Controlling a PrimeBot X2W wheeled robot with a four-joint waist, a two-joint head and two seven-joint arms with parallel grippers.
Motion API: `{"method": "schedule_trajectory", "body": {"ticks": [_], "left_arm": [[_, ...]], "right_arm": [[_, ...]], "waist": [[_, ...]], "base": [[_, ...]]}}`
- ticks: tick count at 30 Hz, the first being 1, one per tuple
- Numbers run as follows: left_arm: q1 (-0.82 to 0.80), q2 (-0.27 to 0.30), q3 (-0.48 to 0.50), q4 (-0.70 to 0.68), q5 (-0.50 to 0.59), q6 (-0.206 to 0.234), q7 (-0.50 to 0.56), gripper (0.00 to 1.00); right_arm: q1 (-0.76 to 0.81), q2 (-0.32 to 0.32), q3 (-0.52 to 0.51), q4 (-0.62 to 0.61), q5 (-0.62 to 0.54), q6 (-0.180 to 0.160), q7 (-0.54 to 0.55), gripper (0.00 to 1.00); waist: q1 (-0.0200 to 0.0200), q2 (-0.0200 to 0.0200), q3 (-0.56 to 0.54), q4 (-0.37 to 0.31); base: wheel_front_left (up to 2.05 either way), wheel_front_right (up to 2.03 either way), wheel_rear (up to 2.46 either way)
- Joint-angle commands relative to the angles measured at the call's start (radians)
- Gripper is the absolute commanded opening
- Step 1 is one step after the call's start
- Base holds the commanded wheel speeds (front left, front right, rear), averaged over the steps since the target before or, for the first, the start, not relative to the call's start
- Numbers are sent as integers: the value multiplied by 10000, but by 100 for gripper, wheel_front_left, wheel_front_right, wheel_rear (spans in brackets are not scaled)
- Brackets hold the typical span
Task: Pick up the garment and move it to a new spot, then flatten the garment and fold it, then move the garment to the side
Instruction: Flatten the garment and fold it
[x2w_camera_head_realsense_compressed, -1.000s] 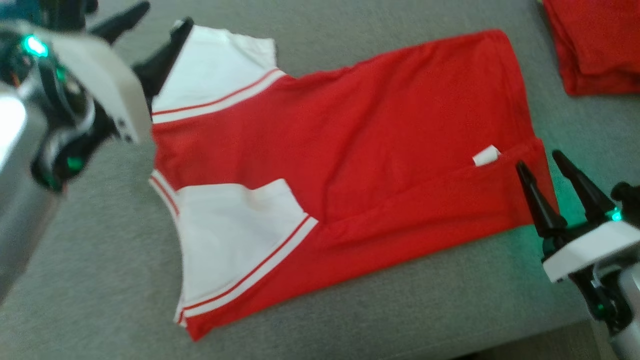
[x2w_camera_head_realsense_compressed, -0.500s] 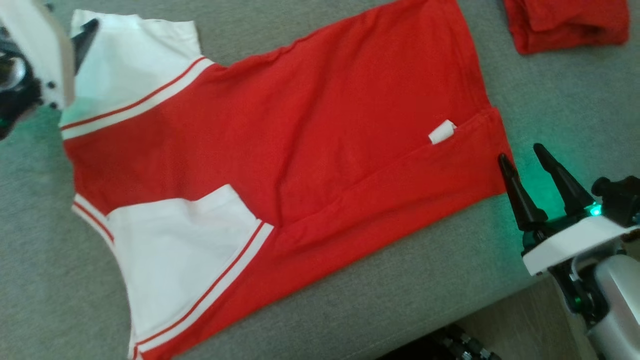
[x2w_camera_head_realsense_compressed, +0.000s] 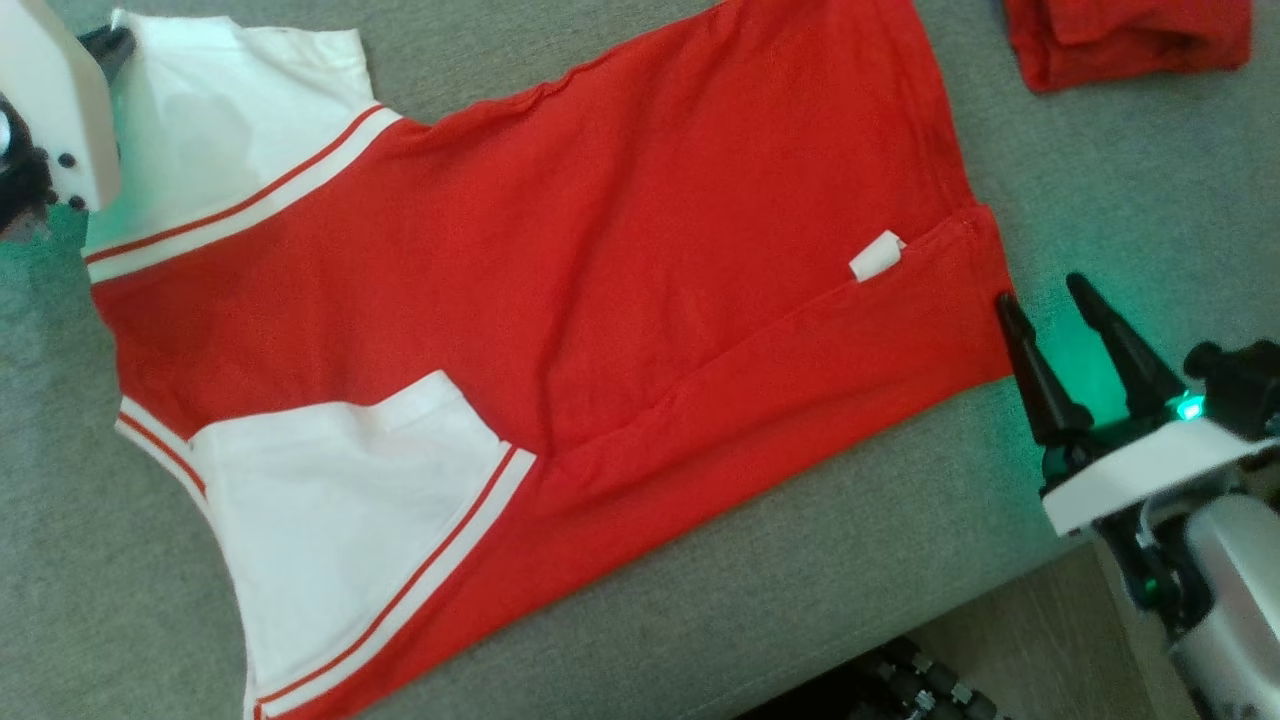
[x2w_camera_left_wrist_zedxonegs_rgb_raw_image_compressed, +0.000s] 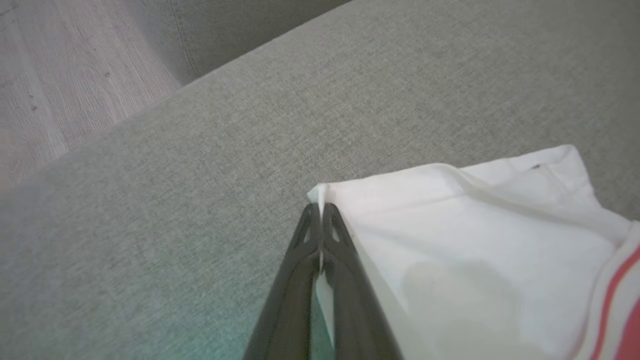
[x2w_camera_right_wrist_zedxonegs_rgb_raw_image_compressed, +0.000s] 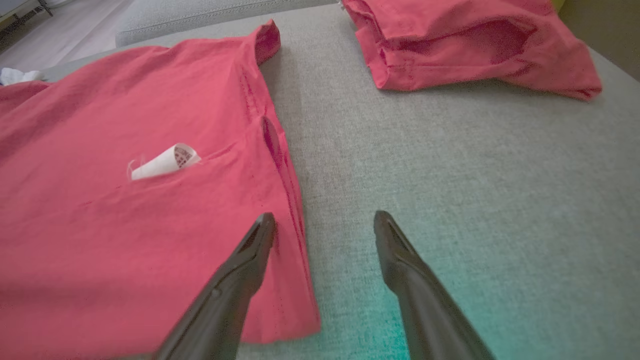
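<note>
Shirt (x2w_camera_head_realsense_compressed: 600, 250), red with white sleeves, lies partly folded on grey cushion (x2w_camera_head_realsense_compressed: 800, 600). Left hand (x2w_camera_left_wrist_zedxonegs_rgb_raw_image_compressed: 320, 212) is pinched together on the corner of the far white sleeve (x2w_camera_left_wrist_zedxonegs_rgb_raw_image_compressed: 475, 240). Right hand (x2w_camera_right_wrist_zedxonegs_rgb_raw_image_compressed: 325, 220) has its fingers apart, gripping nothing, just beside the hem corner. Folded red garment (x2w_camera_head_realsense_compressed: 1130, 40) lies well apart.

A grey upholstered surface (x2w_camera_head_realsense_compressed: 760, 600) spread across the frames; pale wood-grain floor (x2w_camera_left_wrist_zedxonegs_rgb_raw_image_compressed: 45, 75) showed upper left in the left wrist view.

Black tapered fingers (x2w_camera_right_wrist_zedxonegs_rgb_raw_image_compressed: 420, 290), white housing (x2w_camera_head_realsense_compressed: 1150, 480), green light (x2w_camera_head_realsense_compressed: 1188, 408)
</note>
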Motion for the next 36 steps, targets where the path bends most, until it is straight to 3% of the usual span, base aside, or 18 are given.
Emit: {"method": "schedule_trajectory", "body": {"ticks": [1, 9, 14, 20, 36], "left_arm": [[-410, 392, 470, -208, -139, -25, -68, 0], [-848, 397, 476, -531, 51, -234, -868, 0], [-1359, 392, 351, -890, 197, -340, -1248, 0], [-1815, 334, 86, -1204, 326, -390, -1546, 0], [-2343, 392, -833, -1416, 7, -412, -2161, 0]], "right_arm": [[-128, -364, 56, -201, 59, -9, -57, 100], [-1262, -885, 20, -390, 539, -9, 444, 100], [-3283, -1436, 413, -44, 1047, -9, 2043, 100], [-5222, -1532, 1184, 1090, 1359, -9, 3468, 100], [-7173, -1786, 3458, 3108, 1915, -9, 3687, 100]], "waist": [[0, 0, 33, 34], [0, 0, 100, 298], [0, 0, 242, 604], [0, 0, 534, 1060], [0, 0, 796, 1657]], "base": [[0, 0, 0], [0, 0, 0], [0, 0, 0], [0, 0, 0], [0, 0, 0]]}}
